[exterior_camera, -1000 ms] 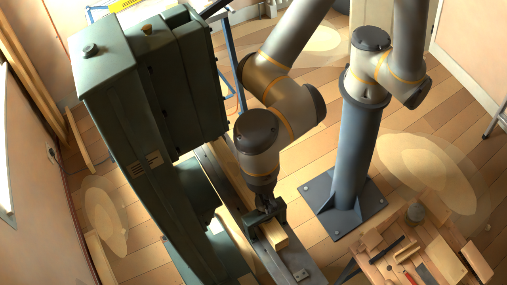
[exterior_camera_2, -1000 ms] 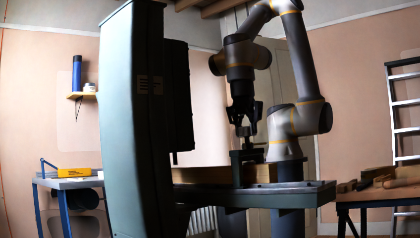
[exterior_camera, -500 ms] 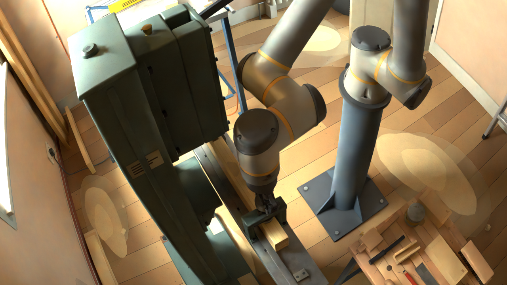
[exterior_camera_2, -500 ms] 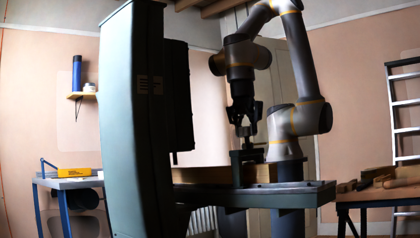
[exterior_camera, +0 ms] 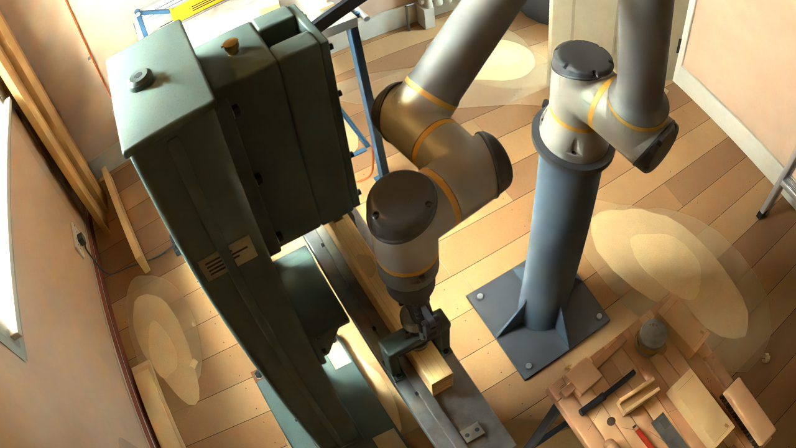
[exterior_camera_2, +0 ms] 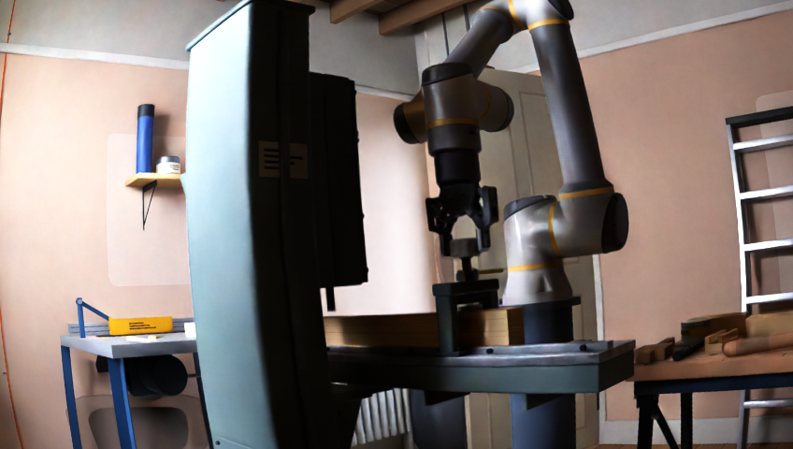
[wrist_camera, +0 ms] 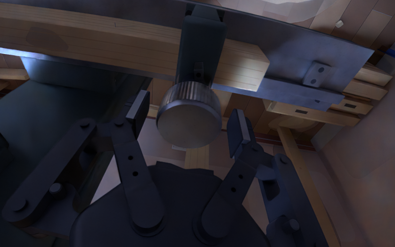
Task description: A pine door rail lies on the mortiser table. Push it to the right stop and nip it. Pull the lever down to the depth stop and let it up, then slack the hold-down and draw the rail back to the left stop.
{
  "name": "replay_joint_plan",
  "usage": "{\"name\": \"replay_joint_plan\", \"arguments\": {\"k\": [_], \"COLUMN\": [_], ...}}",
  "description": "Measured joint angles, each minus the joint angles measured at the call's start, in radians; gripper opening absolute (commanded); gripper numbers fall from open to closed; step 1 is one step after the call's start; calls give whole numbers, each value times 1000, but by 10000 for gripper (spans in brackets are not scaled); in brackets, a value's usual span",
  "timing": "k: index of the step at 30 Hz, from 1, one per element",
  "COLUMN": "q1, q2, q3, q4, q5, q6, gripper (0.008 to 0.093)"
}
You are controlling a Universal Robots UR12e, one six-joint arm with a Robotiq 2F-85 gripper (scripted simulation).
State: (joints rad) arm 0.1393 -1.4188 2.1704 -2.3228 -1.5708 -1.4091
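Note:
On the mortiser table [exterior_camera_2: 478, 361] the pine rail [exterior_camera: 389, 312] lies lengthwise along the fence, its near end [wrist_camera: 247, 72] sticking out past the dark hold-down bridge [exterior_camera_2: 464, 311] that straddles it. The hold-down's knurled metal knob [wrist_camera: 189, 116] stands on a screw above the bridge. A small stop block [wrist_camera: 316, 74] is bolted to the table a short way beyond the rail's end, apart from it. My gripper [wrist_camera: 186, 122] hangs straight above the knob [exterior_camera_2: 463, 246], open, with a finger on either side of it and holding nothing. The lever is hidden behind the machine's body.
The tall green mortiser column [exterior_camera: 234, 167] rises close on the left of my wrist. The arm's pedestal [exterior_camera: 551, 251] stands right of the table. A bench [exterior_camera: 662, 384] with hand tools sits beyond, and a blue-legged stand [exterior_camera_2: 111, 345] is behind the machine.

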Motion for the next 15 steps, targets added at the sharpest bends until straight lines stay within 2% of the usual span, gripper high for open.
{"name": "replay_joint_plan", "arguments": {"k": [15], "q1": [0], "q2": [-18], "q3": [-10], "q4": [30], "q5": [0], "q6": [0], "gripper": [780]}}
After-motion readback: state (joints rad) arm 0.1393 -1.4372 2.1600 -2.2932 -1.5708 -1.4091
